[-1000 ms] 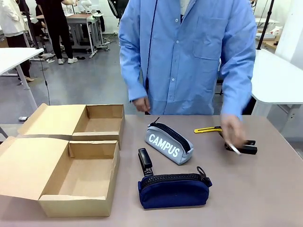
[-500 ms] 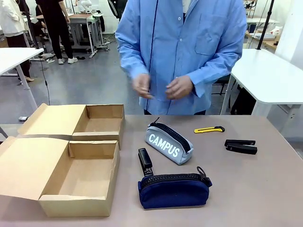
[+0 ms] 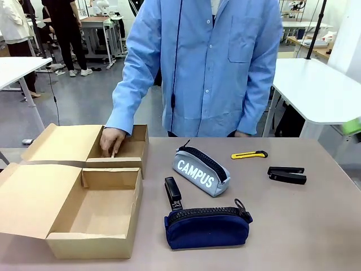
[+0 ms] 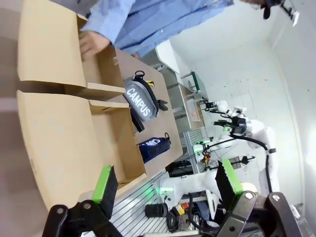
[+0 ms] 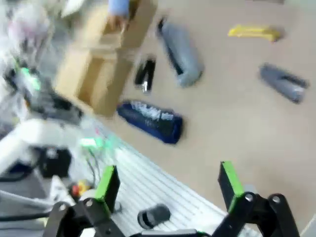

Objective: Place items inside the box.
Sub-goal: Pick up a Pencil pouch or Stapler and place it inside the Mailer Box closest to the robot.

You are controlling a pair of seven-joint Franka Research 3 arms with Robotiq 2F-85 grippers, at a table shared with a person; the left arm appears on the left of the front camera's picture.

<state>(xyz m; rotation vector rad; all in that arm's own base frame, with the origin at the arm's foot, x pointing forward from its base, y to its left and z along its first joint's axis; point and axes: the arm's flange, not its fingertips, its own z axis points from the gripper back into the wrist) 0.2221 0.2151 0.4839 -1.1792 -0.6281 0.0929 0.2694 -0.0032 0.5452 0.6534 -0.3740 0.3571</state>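
Note:
The open cardboard box (image 3: 56, 197) stands at the table's left, and a person's hand (image 3: 112, 140) reaches into its far compartment. On the table lie a grey "CAMPUS" pouch (image 3: 200, 169), a navy pouch (image 3: 206, 227), a black stapler (image 3: 173, 193), a second black stapler (image 3: 287, 174) and a yellow utility knife (image 3: 249, 154). My left gripper (image 4: 167, 180) hangs open short of the box (image 4: 64, 123), apart from the pouches (image 4: 139, 96). My right gripper (image 5: 168, 182) is open, high over the table's near edge, with the navy pouch (image 5: 150, 121) below it in a blurred picture.
A blurred green pad (image 3: 353, 125) shows at the front view's right edge. The person in a blue shirt (image 3: 208, 62) stands at the far side. White tables (image 3: 327, 90) flank the scene. Bare tabletop lies right of the navy pouch.
The person's hand went from the right side of the table, by the stapler, across to the box's far compartment. A green blur has come in at the right edge.

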